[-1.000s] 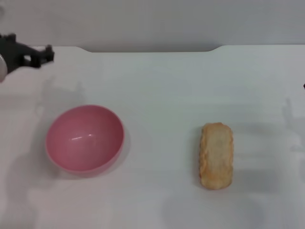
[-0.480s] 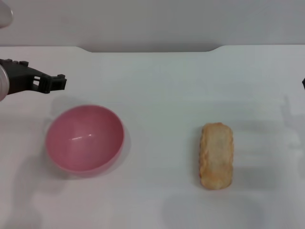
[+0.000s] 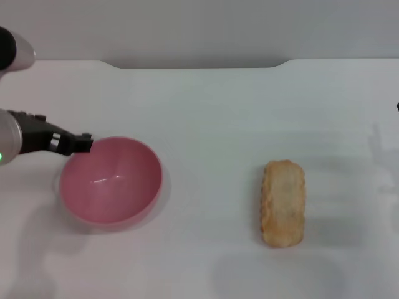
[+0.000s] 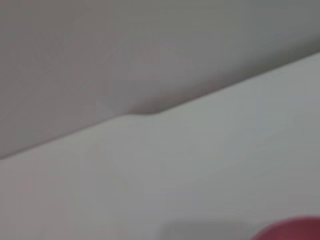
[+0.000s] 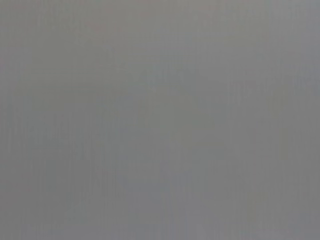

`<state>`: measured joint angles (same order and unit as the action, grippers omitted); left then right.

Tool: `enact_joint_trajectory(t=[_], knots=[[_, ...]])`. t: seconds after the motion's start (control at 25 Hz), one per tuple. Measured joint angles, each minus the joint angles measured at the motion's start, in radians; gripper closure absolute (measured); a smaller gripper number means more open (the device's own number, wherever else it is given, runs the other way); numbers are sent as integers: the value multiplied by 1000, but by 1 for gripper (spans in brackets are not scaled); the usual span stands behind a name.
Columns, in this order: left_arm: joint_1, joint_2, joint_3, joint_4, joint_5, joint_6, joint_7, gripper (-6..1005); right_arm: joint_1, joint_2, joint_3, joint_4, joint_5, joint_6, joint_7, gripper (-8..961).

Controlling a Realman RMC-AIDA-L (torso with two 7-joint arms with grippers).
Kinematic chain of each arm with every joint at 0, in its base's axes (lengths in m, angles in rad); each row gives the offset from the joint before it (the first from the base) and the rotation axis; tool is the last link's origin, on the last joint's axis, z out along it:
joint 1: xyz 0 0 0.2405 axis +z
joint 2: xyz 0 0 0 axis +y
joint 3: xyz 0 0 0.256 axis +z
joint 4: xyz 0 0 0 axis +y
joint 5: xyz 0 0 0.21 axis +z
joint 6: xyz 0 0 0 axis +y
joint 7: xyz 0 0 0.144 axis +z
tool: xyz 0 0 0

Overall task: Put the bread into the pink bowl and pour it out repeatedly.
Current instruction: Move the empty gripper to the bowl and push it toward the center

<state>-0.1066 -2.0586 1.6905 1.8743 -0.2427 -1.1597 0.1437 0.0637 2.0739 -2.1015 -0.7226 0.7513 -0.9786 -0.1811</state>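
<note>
Head view: left tool [image 3: 84, 144] at pink bowl [image 3: 111, 180] far-left rim, grip state impossible to tell; bread [image 3: 283, 203] flat on white table [image 3: 218, 106], well right of bowl.

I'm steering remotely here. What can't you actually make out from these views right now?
- Left tool: head view shows its wrist and dark fingers at the pink bowl rim; open or shut unclear.
- Right tool: outside the head view; right wrist view is blank grey.
- Pink bowl in the left wrist view: only a sliver, cut off by the edge.
- Bread: its underside is hidden.
</note>
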Motion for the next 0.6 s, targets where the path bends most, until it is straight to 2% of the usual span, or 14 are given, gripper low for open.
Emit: enact_joint_trajectory(t=[0.16, 0.48, 0.6], knots=[[-6, -1, 2, -54, -9, 7, -8, 196, -3, 0, 1, 0, 5, 0, 0, 317], [-9, -2, 19, -90, -27, 10, -10, 215, -5, -1, 3, 0, 5, -5, -1, 317], [-34, 0, 32, -129, -26, 3, 3, 222, -3, -1, 4, -1, 5, -7, 3, 317]])
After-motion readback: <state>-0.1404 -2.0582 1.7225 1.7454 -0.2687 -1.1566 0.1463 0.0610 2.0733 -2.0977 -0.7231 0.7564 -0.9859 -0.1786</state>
